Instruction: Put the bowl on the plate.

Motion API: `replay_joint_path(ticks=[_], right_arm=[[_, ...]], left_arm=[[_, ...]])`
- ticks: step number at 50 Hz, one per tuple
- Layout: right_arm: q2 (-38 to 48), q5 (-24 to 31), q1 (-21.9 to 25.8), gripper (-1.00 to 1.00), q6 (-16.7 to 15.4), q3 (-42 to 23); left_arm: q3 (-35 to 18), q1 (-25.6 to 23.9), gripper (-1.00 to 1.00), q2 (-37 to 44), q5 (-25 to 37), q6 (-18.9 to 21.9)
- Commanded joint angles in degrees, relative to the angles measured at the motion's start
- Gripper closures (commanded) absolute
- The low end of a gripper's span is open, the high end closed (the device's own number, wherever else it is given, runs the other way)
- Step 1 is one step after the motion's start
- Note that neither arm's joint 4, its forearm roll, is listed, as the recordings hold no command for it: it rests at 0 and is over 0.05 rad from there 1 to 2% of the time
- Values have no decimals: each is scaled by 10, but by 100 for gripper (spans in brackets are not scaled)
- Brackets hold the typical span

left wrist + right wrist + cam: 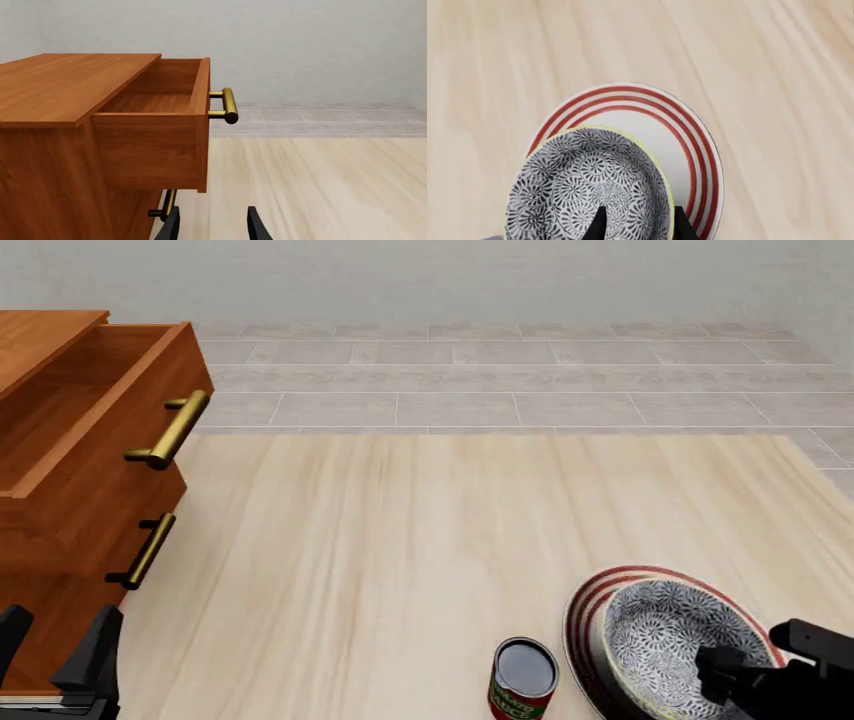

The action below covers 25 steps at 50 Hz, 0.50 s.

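The bowl point(667, 640), dark-grey-and-white floral with a pale yellow rim, rests on the plate point(585, 605), a white disc with red rings, at the near right of the table. It sits off-centre, toward the plate's near left side. In the right wrist view the bowl point(584, 175) covers part of the plate point(690, 145). My right gripper point(639, 227) is open and straddles the bowl's rim, one finger inside and one outside. In the front view that gripper point(763, 665) is at the bowl's near right edge. My left gripper point(54, 645) stands open and empty at the near left.
A wooden dresser point(54, 490) stands at the left with its top drawer point(157, 100) pulled out and brass handles point(171, 428). A small dark can point(523, 680) with a red label stands just left of the plate. Grey tiles lie beyond the table's far edge.
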Motion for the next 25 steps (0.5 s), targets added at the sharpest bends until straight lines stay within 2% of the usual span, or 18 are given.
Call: replay_joint_path(ticks=[1,11,25], right_arm=[[6,-3,-1,-100,-2,-6],[-16,21,-11,-100,-9,-17],[-39,76,-21,-100,-33,-71]], left_arm=[[0,0,-100,0,0,0],[0,0,-100,0,0,0],[0,0,-100,0,0,0]])
